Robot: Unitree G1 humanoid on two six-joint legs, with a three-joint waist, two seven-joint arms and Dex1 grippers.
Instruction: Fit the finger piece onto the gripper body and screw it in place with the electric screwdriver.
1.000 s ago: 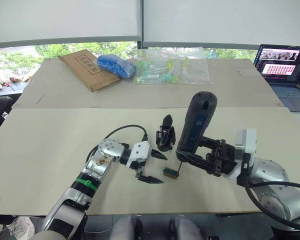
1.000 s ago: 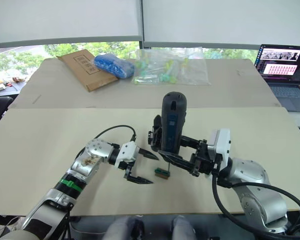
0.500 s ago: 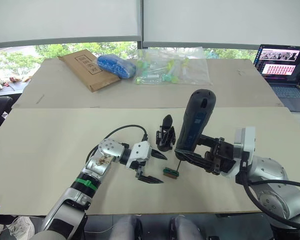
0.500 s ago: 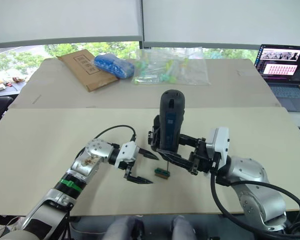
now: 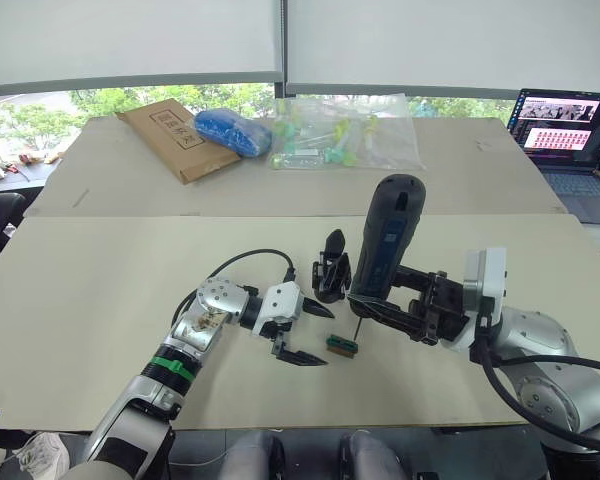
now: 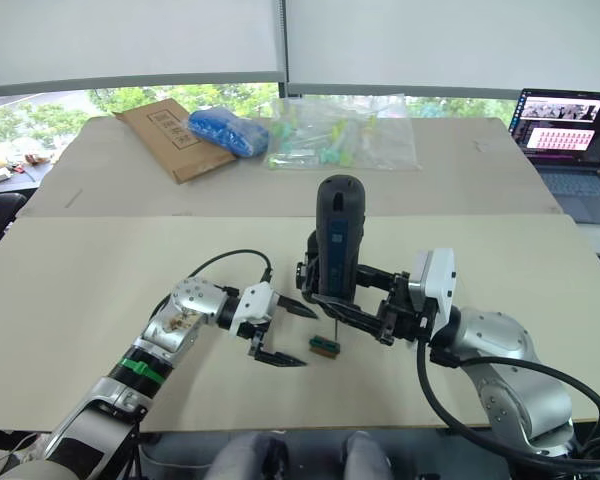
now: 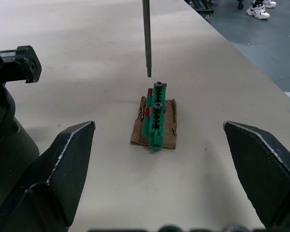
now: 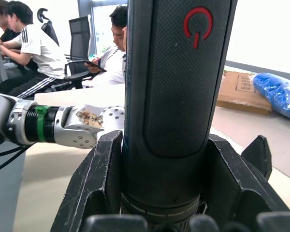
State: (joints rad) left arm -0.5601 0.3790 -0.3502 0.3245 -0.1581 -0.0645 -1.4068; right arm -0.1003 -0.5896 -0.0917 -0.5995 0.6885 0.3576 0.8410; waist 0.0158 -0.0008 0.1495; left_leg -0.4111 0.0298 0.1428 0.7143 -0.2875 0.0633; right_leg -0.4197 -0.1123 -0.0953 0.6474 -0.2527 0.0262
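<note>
Black gripper body point(image 5: 331, 268) half hidden behind electric screwdriver point(image 5: 382, 245) in the right eye view; clearer from the left eye, upright on beige tabletop point(image 5: 100, 300), just beyond the left end effector. Finger piece not told apart from the gripper body's own upright black finger. Screwdriver's lower barrel covered by the fingers clamped round it.

Right end effector point(image 5: 395, 305) closed on the screwdriver, held near upright, top leaning slightly away; forearm reaching in low from the right. Thin metal bit point(image 7: 146, 36) pointing down, tip just above and apart from small green block point(image 7: 154, 116) with two screw heads, sitting on a brown scrap.

Left end effector point(image 5: 305, 330) spread wide, empty, fingers pointing toward the green block; forearm low over the tabletop, cable looping above the wrist.

Far side: cardboard box point(image 5: 170, 135), blue bag point(image 5: 230, 130), clear plastic bag point(image 5: 345, 130), laptop point(image 5: 570, 125) cut off at the right edge.
</note>
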